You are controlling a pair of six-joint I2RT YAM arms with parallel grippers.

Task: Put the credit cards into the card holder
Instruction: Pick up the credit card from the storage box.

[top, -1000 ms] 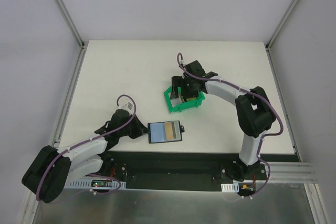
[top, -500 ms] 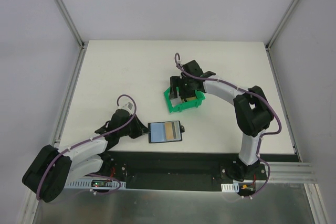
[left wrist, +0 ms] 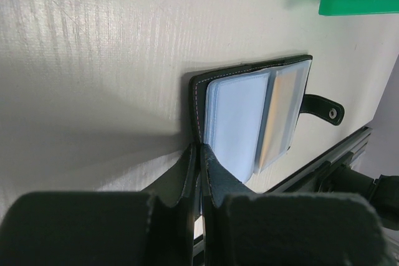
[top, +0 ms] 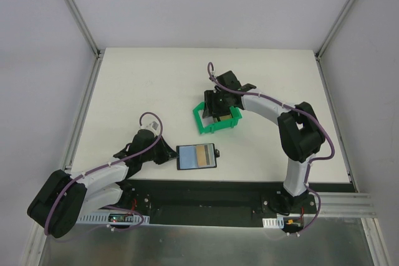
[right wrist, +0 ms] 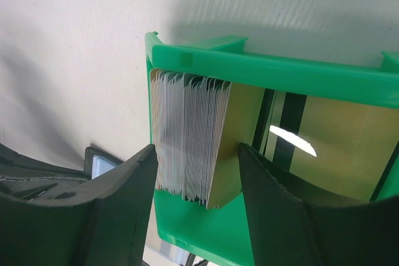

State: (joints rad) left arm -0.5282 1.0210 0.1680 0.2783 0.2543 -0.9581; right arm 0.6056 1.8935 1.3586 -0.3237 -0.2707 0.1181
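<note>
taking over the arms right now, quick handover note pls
Left gripper: shut on the edge of the card holder, which lies open on the table near the arm bases.
Right gripper: fingers astride the credit cards standing in the green bin; grip not clear.
Done: holder pinned open; a tan card seems to sit in one pocket.
Left: lift cards out and slot them into the holder.

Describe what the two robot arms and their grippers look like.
The left arm and right arm have white link shells with bulky black joints. A purple cable runs along each, looping near the wrist. The left gripper and right gripper are black, with matte fingers that taper to narrow tips.
</note>
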